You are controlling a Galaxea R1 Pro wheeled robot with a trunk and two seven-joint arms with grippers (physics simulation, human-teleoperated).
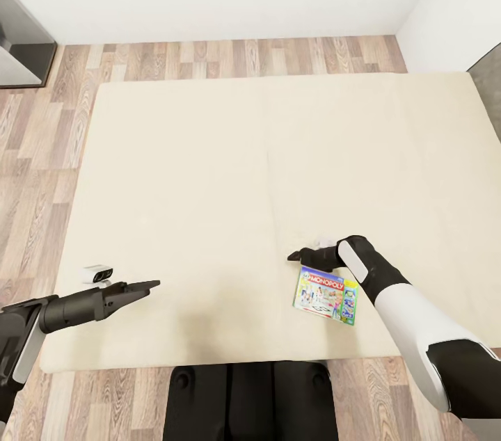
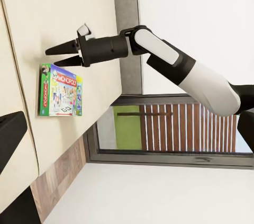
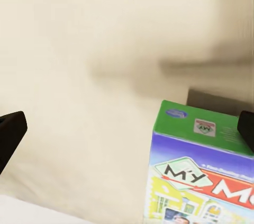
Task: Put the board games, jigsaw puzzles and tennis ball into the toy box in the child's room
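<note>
Monopoly, in a pale green box (image 1: 325,295), lies flat on the bed (image 1: 209,170), close to the near edge and toward your right side. It is one of the board games you have to carry to the toy box. Its long axis runs roughly left to right, tilted a little, with the title edge pointing up the mattress.

Your right gripper (image 1: 298,257) hovers just past that far title edge, fingers pointing across the bed toward your left. In the left wrist view the same gripper (image 2: 57,56) shows its two dark fingers parted, with the box (image 2: 60,90) lying apart from them on the cream surface. The right wrist view puts the box's green top edge (image 3: 203,128) between and ahead of the fingertips, one dark tip (image 3: 10,131) at each side of the frame. So that gripper is released and holds nothing.

Your left gripper (image 1: 149,284) is well apart from the box, over the near left part of the mattress; whether its fingers are spread I cannot tell from these pictures.

The right arm is clearly the nearer one. My judgement is that the coming move turns on bringing the right fingers back over the box's far long edge and turning them to straddle its thickness, since the box lies toward you from the fingertips. A flat box on a soft pad may slide rather than lift.
</note>
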